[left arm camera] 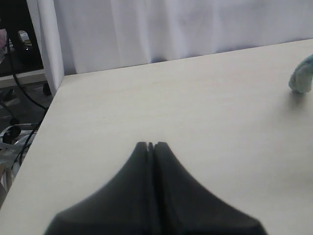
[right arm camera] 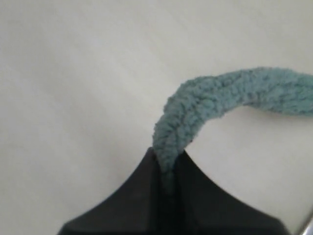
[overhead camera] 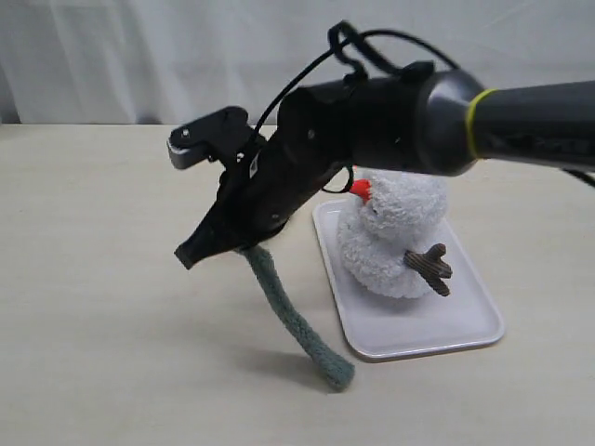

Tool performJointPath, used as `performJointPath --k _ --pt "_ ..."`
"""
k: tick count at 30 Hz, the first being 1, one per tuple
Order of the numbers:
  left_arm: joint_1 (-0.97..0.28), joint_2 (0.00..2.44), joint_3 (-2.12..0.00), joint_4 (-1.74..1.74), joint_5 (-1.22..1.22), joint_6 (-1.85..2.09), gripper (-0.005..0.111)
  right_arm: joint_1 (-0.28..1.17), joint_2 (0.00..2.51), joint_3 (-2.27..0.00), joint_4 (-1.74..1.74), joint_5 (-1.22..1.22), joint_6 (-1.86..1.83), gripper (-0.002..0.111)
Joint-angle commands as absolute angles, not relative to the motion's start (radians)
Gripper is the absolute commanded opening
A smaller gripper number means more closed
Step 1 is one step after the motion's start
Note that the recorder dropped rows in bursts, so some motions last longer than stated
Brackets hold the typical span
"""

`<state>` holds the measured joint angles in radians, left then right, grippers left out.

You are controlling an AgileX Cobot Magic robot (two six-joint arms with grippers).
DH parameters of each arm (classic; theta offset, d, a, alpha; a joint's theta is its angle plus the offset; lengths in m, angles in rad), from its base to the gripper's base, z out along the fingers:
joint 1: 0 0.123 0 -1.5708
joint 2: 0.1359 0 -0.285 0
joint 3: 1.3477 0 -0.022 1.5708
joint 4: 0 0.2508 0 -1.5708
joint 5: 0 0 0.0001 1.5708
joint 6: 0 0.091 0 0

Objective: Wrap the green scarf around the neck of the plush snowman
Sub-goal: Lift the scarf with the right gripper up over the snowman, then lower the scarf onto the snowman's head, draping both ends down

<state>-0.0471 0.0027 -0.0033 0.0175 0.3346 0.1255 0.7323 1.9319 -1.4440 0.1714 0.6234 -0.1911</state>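
The green scarf (overhead camera: 296,319) hangs from my right gripper (overhead camera: 209,246), which is shut on its upper end, and slants down with its lower end clear of the table. In the right wrist view the fuzzy scarf (right arm camera: 234,93) comes out from between the closed fingertips of the right gripper (right arm camera: 167,155). The plush snowman (overhead camera: 395,242) sits on a white tray (overhead camera: 437,339) just right of the arm, its orange nose (overhead camera: 360,190) towards the gripper. My left gripper (left arm camera: 151,145) is shut on nothing above bare table. A scarf end (left arm camera: 301,78) shows at that view's edge.
The right arm (overhead camera: 483,116) reaches across from the right, above and in front of the snowman's head. A pale curtain (overhead camera: 139,56) runs behind the table. In the left wrist view the table's edge (left arm camera: 41,132) borders cables and floor.
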Motion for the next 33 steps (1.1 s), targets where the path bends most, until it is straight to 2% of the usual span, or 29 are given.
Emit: performJointPath --k 1,7,9,13,19,25,33 --pt "-0.046 0.000 0.000 0.014 0.323 0.125 0.000 0.724 1.788 -1.450 0.167 0.687 -0.198 0.004" --pt "-0.046 0.000 0.000 0.014 0.323 0.125 0.000 0.724 1.599 -1.450 0.154 0.715 -0.187 0.004" --pt "-0.046 0.000 0.000 0.014 0.323 0.125 0.000 0.724 1.569 -1.450 0.052 0.722 -0.164 0.004" --pt "-0.046 0.000 0.000 0.014 0.321 0.125 0.000 0.724 1.592 -1.450 -0.327 0.798 0.129 0.004" --pt "-0.046 0.000 0.000 0.014 0.321 0.125 0.000 0.714 1.684 -1.450 -0.664 0.833 0.507 0.004" --pt "-0.046 0.000 0.000 0.014 0.321 0.125 0.000 0.684 1.714 -1.450 -0.690 0.947 0.556 0.004" --pt "-0.046 0.000 0.000 0.014 0.321 0.125 0.000 0.686 1.683 -1.450 -0.673 1.130 0.425 0.004"
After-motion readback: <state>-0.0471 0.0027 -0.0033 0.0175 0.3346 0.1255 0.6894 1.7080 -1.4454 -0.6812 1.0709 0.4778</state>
